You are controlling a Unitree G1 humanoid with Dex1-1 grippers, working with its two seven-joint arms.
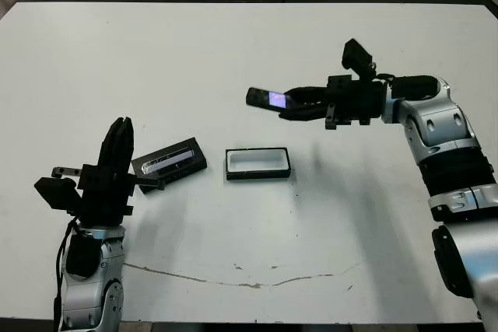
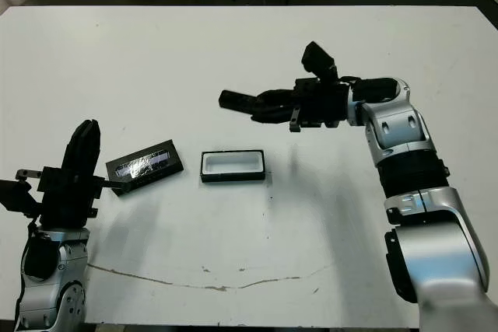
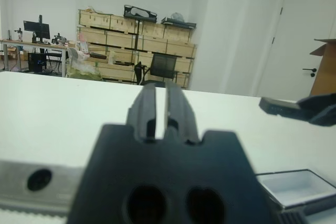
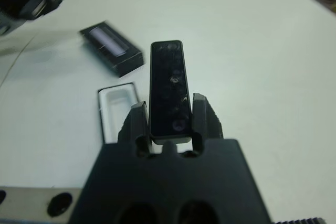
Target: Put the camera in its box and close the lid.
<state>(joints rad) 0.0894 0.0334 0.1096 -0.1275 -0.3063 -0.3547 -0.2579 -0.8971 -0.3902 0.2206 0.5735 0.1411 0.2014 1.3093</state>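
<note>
**Carrying the camera over toward its open tray**

Holding the slim black bar-shaped camera [image 4: 169, 90] in my right gripper [image 1: 299, 104], I have the two black fingers [image 4: 203, 115] clamped on its long edges near one end, so most of the bar sticks out past the tips. It hangs in the air above the white table [image 1: 350, 215], beyond the box and a little to its right, with a bluish-purple patch glinting on its upper face. I judge it light and rigid, but its glossy face looks slippery and easily scratched, so the plain side edges are the place to grip, as now. With so much overhang, it could pivot between the pads if I bump anything.

The small shallow box with black outer walls and a white inside [image 1: 257, 162] lies flat on the table, open and empty. Just to its left, apart from it, rests the flat black lid with the silvery-grey strip [image 1: 170, 161], slightly askew.

My left gripper [image 1: 120, 144] hovers just beside the lid, fingers nearly together, holding nothing.
</note>
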